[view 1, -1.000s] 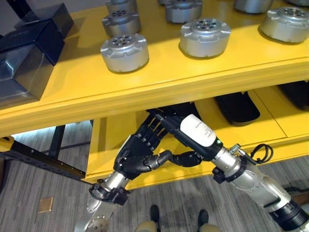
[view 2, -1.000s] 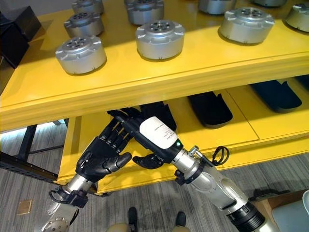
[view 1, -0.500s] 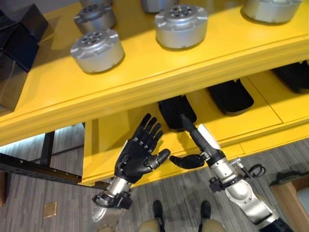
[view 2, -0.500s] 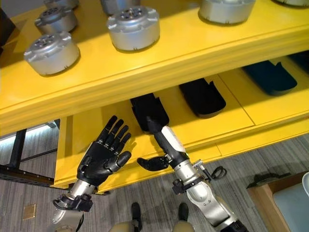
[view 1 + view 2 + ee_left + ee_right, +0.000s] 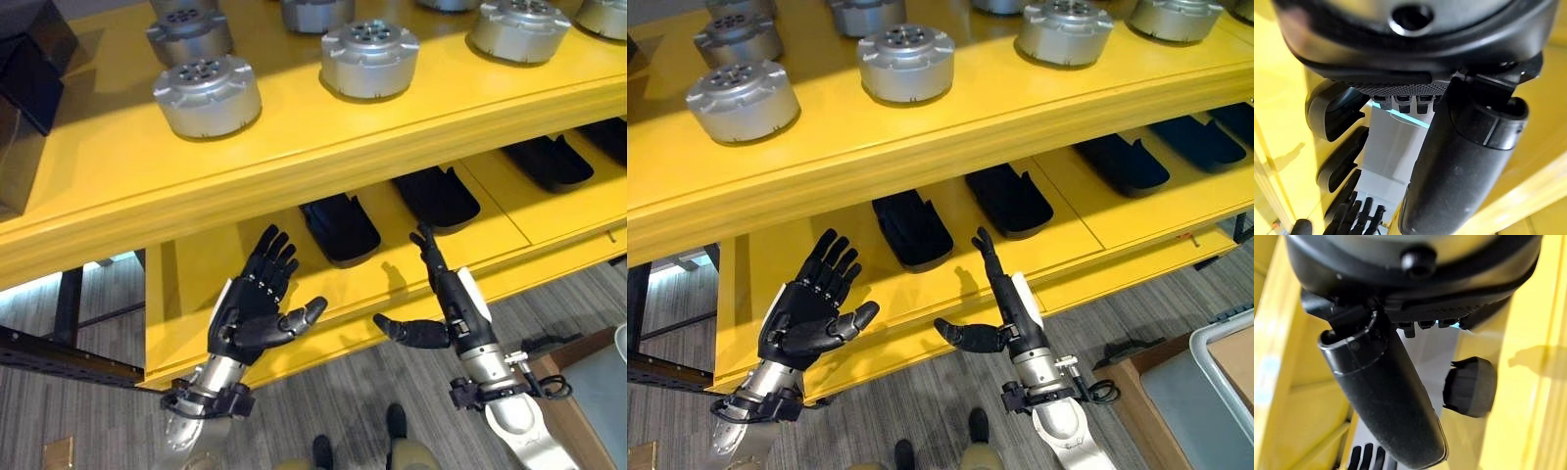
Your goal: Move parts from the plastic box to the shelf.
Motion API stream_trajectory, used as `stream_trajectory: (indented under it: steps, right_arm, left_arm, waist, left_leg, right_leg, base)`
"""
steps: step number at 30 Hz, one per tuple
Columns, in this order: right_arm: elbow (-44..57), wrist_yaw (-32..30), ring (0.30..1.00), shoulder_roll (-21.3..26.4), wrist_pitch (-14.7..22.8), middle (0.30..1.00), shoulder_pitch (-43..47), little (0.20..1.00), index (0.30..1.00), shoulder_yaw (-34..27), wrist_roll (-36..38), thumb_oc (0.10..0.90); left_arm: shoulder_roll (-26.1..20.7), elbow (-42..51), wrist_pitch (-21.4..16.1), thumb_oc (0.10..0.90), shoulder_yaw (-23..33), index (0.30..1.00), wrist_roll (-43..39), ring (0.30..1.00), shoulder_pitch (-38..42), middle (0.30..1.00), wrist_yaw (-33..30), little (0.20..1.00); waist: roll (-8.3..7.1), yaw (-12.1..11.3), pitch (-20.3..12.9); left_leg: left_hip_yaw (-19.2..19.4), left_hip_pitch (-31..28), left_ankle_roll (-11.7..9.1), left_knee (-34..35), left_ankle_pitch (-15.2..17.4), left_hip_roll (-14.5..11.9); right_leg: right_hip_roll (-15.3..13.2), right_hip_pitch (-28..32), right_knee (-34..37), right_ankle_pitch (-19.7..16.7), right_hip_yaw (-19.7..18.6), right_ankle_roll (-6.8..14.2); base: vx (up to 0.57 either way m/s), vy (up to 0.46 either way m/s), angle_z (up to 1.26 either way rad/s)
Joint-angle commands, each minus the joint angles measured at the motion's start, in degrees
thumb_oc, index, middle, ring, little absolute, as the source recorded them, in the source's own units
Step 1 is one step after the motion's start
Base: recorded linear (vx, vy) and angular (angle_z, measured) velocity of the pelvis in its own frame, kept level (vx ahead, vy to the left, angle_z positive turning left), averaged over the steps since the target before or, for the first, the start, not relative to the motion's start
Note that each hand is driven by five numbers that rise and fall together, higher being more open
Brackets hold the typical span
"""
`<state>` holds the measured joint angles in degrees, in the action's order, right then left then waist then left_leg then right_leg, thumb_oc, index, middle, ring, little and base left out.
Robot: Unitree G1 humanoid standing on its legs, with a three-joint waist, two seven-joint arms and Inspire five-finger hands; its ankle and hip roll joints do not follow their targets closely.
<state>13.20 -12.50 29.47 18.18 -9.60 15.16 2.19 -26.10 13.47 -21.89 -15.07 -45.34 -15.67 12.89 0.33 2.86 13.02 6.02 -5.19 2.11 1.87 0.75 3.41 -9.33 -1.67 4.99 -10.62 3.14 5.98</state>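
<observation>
Several round silver parts stand on the yellow shelf's top board (image 5: 118,186): one at the left (image 5: 207,95), one in the middle (image 5: 370,58), one further right (image 5: 519,29). My left hand (image 5: 253,308) is raised in front of the lower board, fingers spread and straight, holding nothing. My right hand (image 5: 449,305) stands to its right with straight fingers pointing up at the shelf and the thumb stuck out sideways, also empty. In the wrist views the left hand's thumb (image 5: 1464,161) and the right hand's thumb (image 5: 1386,401) stick out straight.
Black moulded trays (image 5: 339,227) (image 5: 436,197) (image 5: 549,162) lie in a row on the lower board (image 5: 186,284). Dark boxes (image 5: 24,69) sit at the top board's left end. A pale-rimmed box (image 5: 1215,362) shows at the lower right, on the grey floor.
The hands are further apart; the right one has gone to the right. The camera has shifted too.
</observation>
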Motion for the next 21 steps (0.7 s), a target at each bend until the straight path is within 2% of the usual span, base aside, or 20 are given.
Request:
stream_trajectory:
  steps: [1, 3, 5, 6, 7, 8, 10, 11, 12, 13, 14, 16, 18, 19, 21]
  right_arm:
    - [5.0, -4.8, 1.0, 0.6, 2.6, 1.0, 7.1, 1.0, 1.0, -0.3, -1.0, 0.9]
    - [5.0, -5.2, 1.0, 0.7, 2.3, 1.0, 6.8, 1.0, 1.0, -0.6, -0.9, 0.9]
    - [3.8, -3.1, 1.0, 0.6, 3.4, 1.0, 6.9, 1.0, 1.0, -1.3, -0.4, 0.9]
    - [3.6, -2.7, 1.0, 0.6, 3.6, 1.0, 7.0, 1.0, 1.0, -1.3, -0.2, 0.9]
    - [3.8, -1.2, 1.0, 0.9, 4.1, 1.0, 7.7, 1.0, 1.0, -0.9, 0.1, 0.9]
    - [3.8, -1.7, 1.0, 0.9, 4.1, 1.0, 8.2, 1.0, 1.0, -0.1, 0.2, 0.9]
    - [3.8, -1.7, 1.0, 0.9, 4.2, 1.0, 8.3, 1.0, 1.0, 0.0, 0.3, 0.9]
    - [3.6, -2.5, 1.0, 0.9, 4.6, 1.0, 8.6, 1.0, 1.0, 0.3, -0.1, 0.9]
    - [3.0, -3.6, 1.0, 0.6, 5.1, 1.0, 9.2, 1.0, 1.0, 0.4, -0.8, 0.9]
    - [0.7, -5.1, 1.0, -0.6, 6.3, 1.0, 10.3, 1.0, 1.0, 0.9, -1.6, 0.9]
    - [0.5, -5.1, 1.0, -1.0, 6.2, 1.0, 10.5, 1.0, 1.0, 0.9, -1.8, 0.9]
    - [0.1, -6.9, 1.0, -3.4, 5.4, 1.0, 11.4, 1.0, 1.0, 1.6, -4.5, 0.9]
    - [0.0, -7.8, 1.0, -4.7, 4.6, 1.0, 11.7, 1.0, 1.0, 2.0, -5.9, 0.9]
    - [0.3, -8.3, 1.0, -5.0, 3.9, 1.0, 11.7, 1.0, 1.0, 2.0, -6.4, 0.9]
    - [0.8, -8.6, 1.0, -5.0, 3.8, 1.0, 11.3, 1.0, 1.0, 2.2, -7.2, 0.9]
  left_arm:
    - [-1.0, 5.2, -5.1, 0.9, -2.6, 1.0, -1.9, 1.0, 4.0, 1.0, 6.0, 1.0]
    - [-1.0, 5.1, -5.0, 0.9, -3.3, 1.0, -2.1, 1.0, 4.6, 1.0, 5.8, 1.0]
    - [-0.7, 4.1, -6.3, 0.9, -4.5, 1.0, -1.2, 1.0, 5.9, 1.0, 2.9, 1.0]
    - [-0.7, 4.0, -6.4, 0.9, -4.5, 1.0, -1.1, 1.0, 5.9, 1.0, 2.6, 1.0]
    - [-0.5, 3.8, -7.4, 0.9, -4.5, 1.0, -0.3, 1.0, 6.1, 1.0, 0.5, 1.0]
    - [-0.5, 3.6, -7.7, 0.9, -4.5, 1.0, -0.1, 1.0, 6.3, 1.0, 0.4, 1.0]
    - [-0.5, 3.5, -7.8, 0.9, -4.5, 1.0, 0.0, 1.0, 6.4, 1.0, 0.2, 1.0]
    - [-0.6, 3.4, -8.5, 0.9, -4.4, 1.0, 0.3, 1.0, 6.6, 1.0, 0.3, 1.0]
    - [-0.6, 3.0, -9.8, 0.9, -4.6, 1.0, -0.4, 1.0, 7.1, 1.0, 0.2, 1.0]
    - [-0.2, 1.9, -10.1, 0.9, -4.4, 1.0, -3.1, 1.0, 7.2, 1.0, -0.1, 1.0]
    - [0.0, 1.6, -10.4, 0.9, -4.4, 1.0, -2.9, 1.0, 7.3, 1.0, -0.3, 1.0]
    - [1.1, -0.1, -11.3, 0.9, -5.1, 1.0, 0.0, 1.0, 8.1, 1.0, -0.5, 1.0]
    - [1.5, -0.9, -11.1, 0.9, -5.5, 1.0, -0.2, 1.0, 8.4, 1.0, 0.4, 1.0]
    - [1.7, -1.0, -10.5, 0.9, -5.3, 1.0, -0.7, 1.0, 8.4, 1.0, 1.7, 1.0]
    - [1.4, -0.5, -10.3, 0.9, -5.2, 1.0, -0.2, 1.0, 8.2, 1.0, 1.5, 1.0]
  waist:
    - [-0.08, 0.9, -3.9]
    - [-0.2, 1.2, -3.7]
    - [-0.88, 1.3, -3.0]
    - [-0.99, 1.2, -3.0]
    - [-1.51, 0.1, -2.5]
    - [-1.74, -0.2, -2.2]
    - [-1.81, -0.3, -2.1]
    - [-1.89, -0.4, -1.8]
    - [-1.99, -0.6, -1.7]
    - [-1.71, -1.4, -1.8]
    - [-1.68, -1.5, -1.9]
    - [-1.46, -2.1, -2.2]
    - [-1.37, -2.1, -2.5]
    - [-1.27, -2.3, -3.1]
    - [-1.44, -2.0, -3.4]
  left_leg:
    - [-2.8, 1.8, -1.0, 2.1, -2.3, -2.5]
    - [-2.5, 1.6, -1.0, 2.3, -2.3, -2.6]
    - [2.7, 0.8, -1.5, 2.7, -2.4, -3.6]
    - [3.5, 0.8, -1.6, 2.7, -2.5, -3.8]
    - [9.0, 0.2, -2.1, 2.5, -2.4, -5.1]
    - [11.2, -0.2, -2.1, 2.3, -2.3, -5.6]
    - [11.9, -0.4, -1.9, 2.1, -2.2, -5.8]
    - [12.9, -0.8, -1.6, 1.7, -2.0, -6.1]
    - [13.9, -0.8, -1.3, 1.0, -1.8, -6.4]
    - [14.8, -1.1, -1.2, -0.2, -0.8, -7.2]
    - [14.9, -1.0, -1.2, -0.4, -0.8, -7.3]
    - [15.3, -0.4, -0.7, -1.5, -0.8, -8.0]
    - [15.2, 0.1, -0.5, -2.1, -0.9, -8.5]
    - [15.4, 0.4, -0.7, -1.9, -1.6, -9.2]
    - [15.3, 0.6, -1.1, -1.8, -1.8, -9.8]
  right_leg:
    - [5.6, 1.4, 0.0, 3.0, -2.1, -0.9]
    - [5.6, 1.3, -0.1, 2.9, -2.5, -0.7]
    - [5.4, 1.1, -1.7, 3.7, 2.9, -0.2]
    - [5.2, 0.8, -1.9, 3.8, 3.9, -0.1]
    - [3.4, -0.3, -4.3, 4.2, 11.2, 0.9]
    - [2.0, -0.6, -5.3, 4.2, 13.6, 1.4]
    - [1.2, -0.7, -5.9, 4.1, 14.0, 1.7]
    - [-0.2, -0.7, -6.9, 4.2, 14.7, 2.2]
    - [-2.0, -0.7, -8.2, 4.2, 15.6, 2.7]
    - [-5.4, 0.4, -10.6, 4.8, 16.7, 4.0]
    - [-6.1, 0.5, -11.1, 4.6, 16.8, 4.0]
    - [-9.7, 0.9, -14.3, 3.2, 16.0, 3.8]
    - [-11.2, 1.0, -16.7, 2.8, 14.5, 3.8]
    - [-10.9, 2.5, -16.1, 3.7, 13.9, 3.6]
    - [-10.6, 2.1, -15.8, 2.6, 13.0, 4.0]
  base:
    - [-0.12, 0.143, -0.07]
    - [-0.09, 0.092, -0.23]
    - [-0.13, 0.089, -0.32]
    - [-0.17, 0.034, -1.07]
    - [-0.17, -0.009, -1.49]
    - [-0.15, -0.015, -1.71]
    - [-0.04, -0.028, -1.43]
    - [-0.07, -0.087, -1.25]
    - [-0.04, -0.165, -0.85]
    - [-0.02, -0.159, -0.53]
    - [0.0, -0.173, -0.59]
    - [-0.03, -0.159, -0.43]
    - [-0.01, -0.203, -0.12]
    - [-0.02, -0.281, -0.2]
    - [-0.01, -0.266, -0.28]
